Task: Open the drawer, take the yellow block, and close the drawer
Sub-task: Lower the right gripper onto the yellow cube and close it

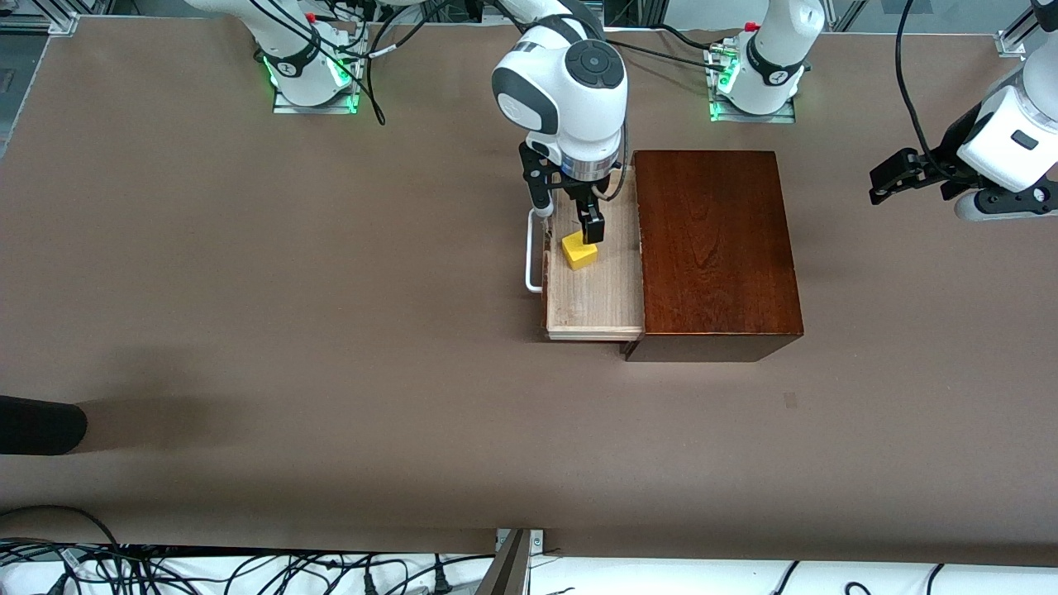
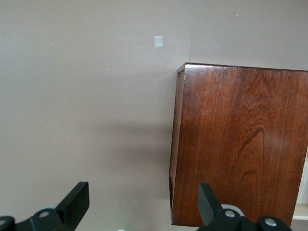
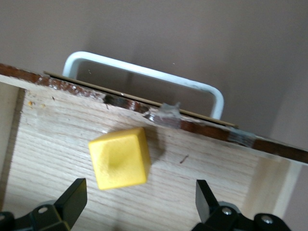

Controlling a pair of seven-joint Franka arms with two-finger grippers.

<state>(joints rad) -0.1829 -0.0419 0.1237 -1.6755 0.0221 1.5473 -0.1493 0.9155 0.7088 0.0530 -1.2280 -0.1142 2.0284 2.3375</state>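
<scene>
- drawer (image 1: 593, 289) pulled out of the wooden box (image 1: 712, 244) toward the right arm's end of the counter (image 1: 248, 330), white handle (image 1: 531, 252) leading; long axis runs nearer-farther from the front camera.
- yellow block (image 1: 579, 250) lies in the drawer near the handle end, slightly skewed.
- right tool (image 1: 570, 221) over the block, fingers wide, holding nothing.
- left tool (image 1: 886, 183) waits wide apart above the counter at the left arm's end.

A wide table (image 1: 248, 330) covered in a matte brown surface is seen. On it, toward the left arm's end, a dark glossy reddish-brown wooden box (image 1: 715, 248) is set. A small pale square mark (image 1: 790, 400) is found on the covering, nearer to the front camera than the box.
</scene>
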